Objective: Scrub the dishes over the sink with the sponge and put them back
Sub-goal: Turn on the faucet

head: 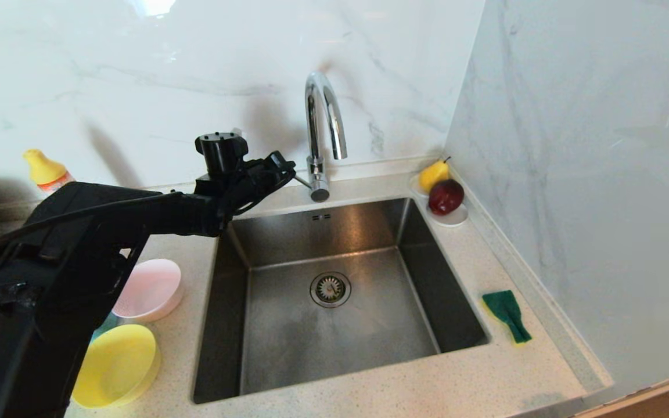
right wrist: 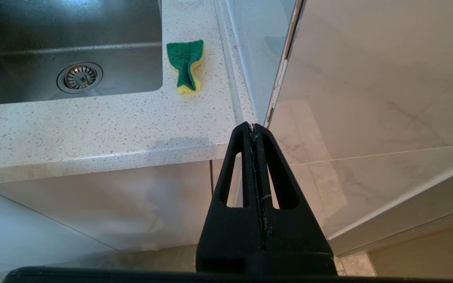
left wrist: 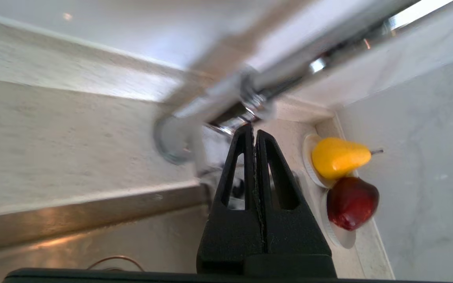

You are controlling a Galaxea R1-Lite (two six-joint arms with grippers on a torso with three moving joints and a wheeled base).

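Left hand (head: 288,168), closed and empty, reaches the faucet (head: 323,125) lever at frame centre; a gentle sideways nudge should do. Right hand (right wrist: 255,127), closed, waits in front of the counter (right wrist: 92,129).

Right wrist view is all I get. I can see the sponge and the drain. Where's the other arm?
Observer: The left gripper is beside the faucet base, shut and holding nothing.
Operator: Where are the bowls?
Observer: A pink bowl and a yellow bowl sit on the counter left of the sink, partly behind the left arm.
Operator: Is anything else back there?
Observer: A pear and an apple rest on two saucers at the sink's far right corner.
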